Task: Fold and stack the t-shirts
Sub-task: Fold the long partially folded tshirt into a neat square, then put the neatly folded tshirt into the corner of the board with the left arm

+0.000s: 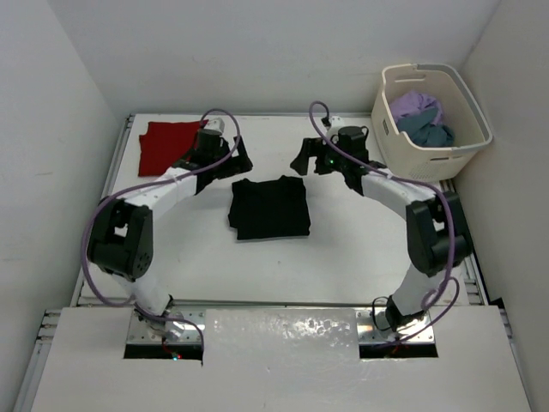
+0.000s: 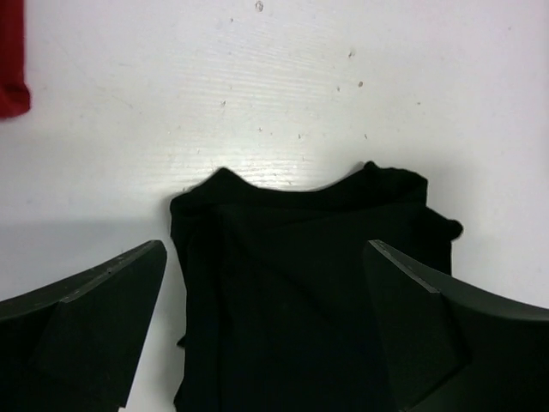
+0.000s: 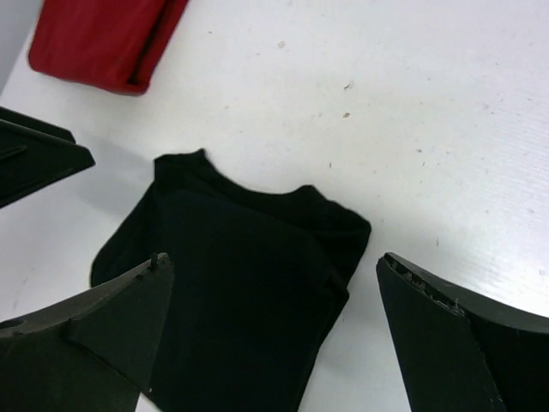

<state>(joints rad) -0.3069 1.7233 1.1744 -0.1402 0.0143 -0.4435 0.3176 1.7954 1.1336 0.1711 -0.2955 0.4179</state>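
From the top view, you have a black folded cloth t-shirt (image 1: pixel 269 207) lying flat in the middle of the white counter (image 1: pixel 343 257). A red folded cloth t-shirt (image 1: pixel 167 146) lies at the far left corner, well apart from it. The left tool (image 1: pixel 221 156) and the right tool (image 1: pixel 319 160) hang just beyond the black shirt's far edge, one at each far corner. At the far right stands a cream perforated plastic laundry basket (image 1: pixel 390 129). It holds a lavender-purple crumpled t-shirt (image 1: pixel 416 105) and a dark teal-blue crumpled t-shirt (image 1: pixel 431 131).

In your left wrist view, the left tool (image 2: pixel 264 249) has its jaws spread wide and grips nothing. The black shirt (image 2: pixel 300 283) lies on the counter below them, and an edge of the red shirt (image 2: pixel 10 60) shows at the upper left.

In your right wrist view, the right tool (image 3: pixel 274 257) is likewise wide apart and empty over the black shirt (image 3: pixel 232 283). The red shirt (image 3: pixel 103 39) is at the top left.
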